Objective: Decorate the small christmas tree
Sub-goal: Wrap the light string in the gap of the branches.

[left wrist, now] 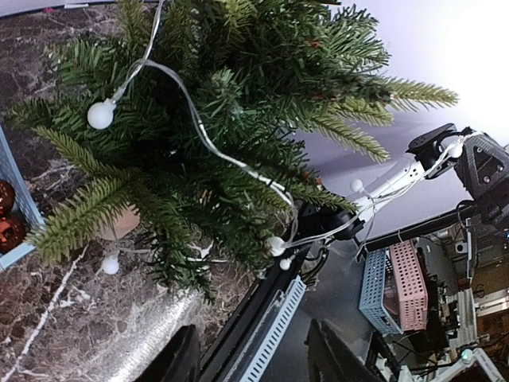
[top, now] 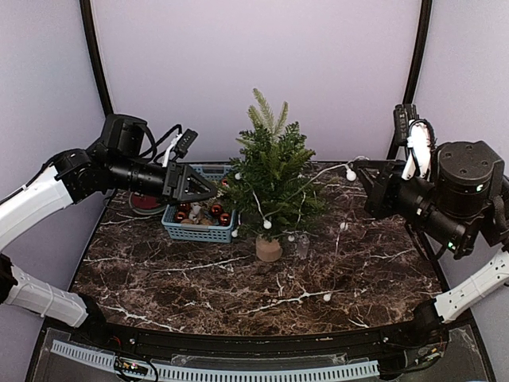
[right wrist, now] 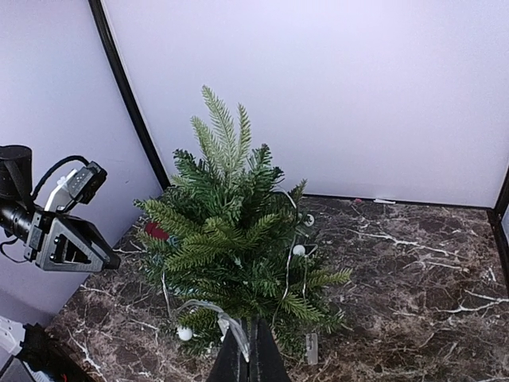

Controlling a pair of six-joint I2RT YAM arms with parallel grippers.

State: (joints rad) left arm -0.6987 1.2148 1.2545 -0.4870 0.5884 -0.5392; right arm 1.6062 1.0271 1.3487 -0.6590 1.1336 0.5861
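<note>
- Presently the tree (top: 274, 179) stands upright near the middle of the table (top: 199, 286) on its narrow wooden base (top: 269, 249). The basket (top: 195, 233) sits just beside it on the left.
- Left claw (top: 211, 190): hangs at the tree's left flank above the basket. Its fingers stand apart with nothing between them.
- Right claw (right wrist: 246, 350): pinched tight on the light string (left wrist: 101, 114). The string runs through the air from this claw into the branches.
- A red item lies on the table, seen past the left branches.
- Risk one: the string spans from claw to tree. A pull away from the tree would likely load a top-heavy tree on a small foot, and it could tilt or slide.
- Risk two: the left claw is close to the needles. A careless retreat could snag a branch or the string.
- Risk three: the string's tail lies on the table with loose bulbs (top: 326, 297) near the base. Dragging it could catch the base.
- Edges: the basket blocks low travel on the left. The back wall is close behind the tree, and dark frame posts (top: 99, 72) stand at both rear corners.
- Open room: the near half of the table holds only the trailing string. The air above and in front of the tree looks free for both arms.
</note>
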